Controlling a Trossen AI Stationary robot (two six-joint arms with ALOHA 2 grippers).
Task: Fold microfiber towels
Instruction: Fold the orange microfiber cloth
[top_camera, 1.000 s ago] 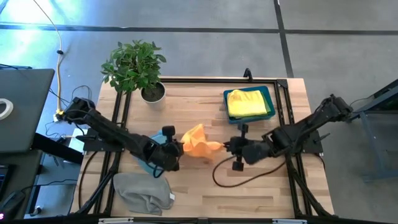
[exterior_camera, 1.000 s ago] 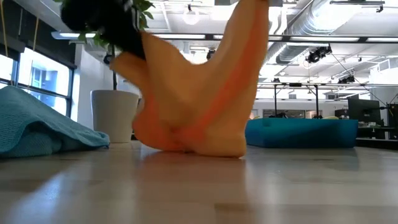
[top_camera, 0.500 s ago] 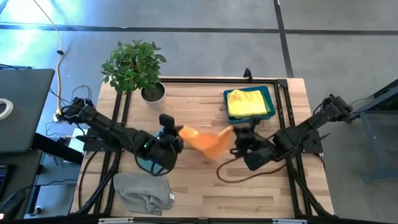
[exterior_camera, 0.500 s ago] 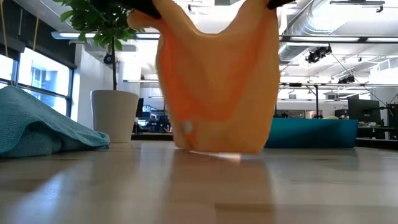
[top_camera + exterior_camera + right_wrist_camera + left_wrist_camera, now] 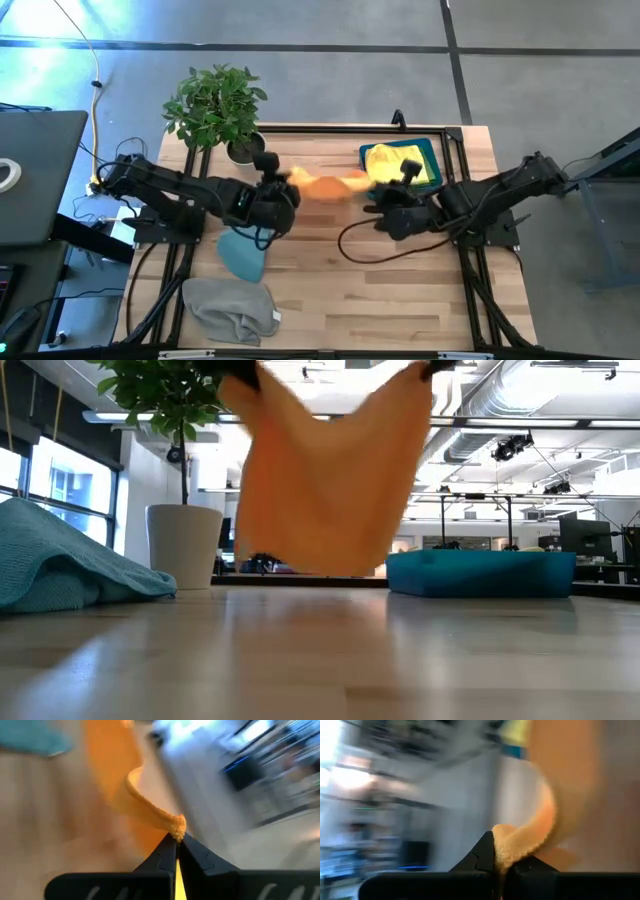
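The orange towel (image 5: 325, 185) hangs spread between my two grippers over the far middle of the table. In the low view the orange towel (image 5: 325, 480) hangs clear of the tabletop. My left gripper (image 5: 288, 184) is shut on its left upper corner, and my right gripper (image 5: 374, 190) is shut on its right upper corner. A light blue towel (image 5: 243, 252) and a grey towel (image 5: 230, 308) lie bunched at the near left. A yellow towel (image 5: 395, 163) lies in the blue bin (image 5: 432, 160). My left gripper pinches a corner of the orange towel (image 5: 506, 851) between its two shut fingers; the cloth bulges out just past the fingertips. The towel hangs below, clear of the table. My right gripper pinches the opposite upper corner (image 5: 176, 827) between its two shut fingertips. The upper edge sags between the two holds.
A potted plant (image 5: 215, 105) stands at the far left, its white pot (image 5: 183, 545) close behind the hanging towel. The blue bin (image 5: 480, 572) stands at the far right. A black cable (image 5: 360, 250) hangs in a loop from the right arm. Bare wood lies at the near middle.
Both grippers have gone up and toward the table's far edge, staying shut on the orange towel. The towel, whose lower part was crumpled on the table, has been lifted clear and now hangs spread out between them.
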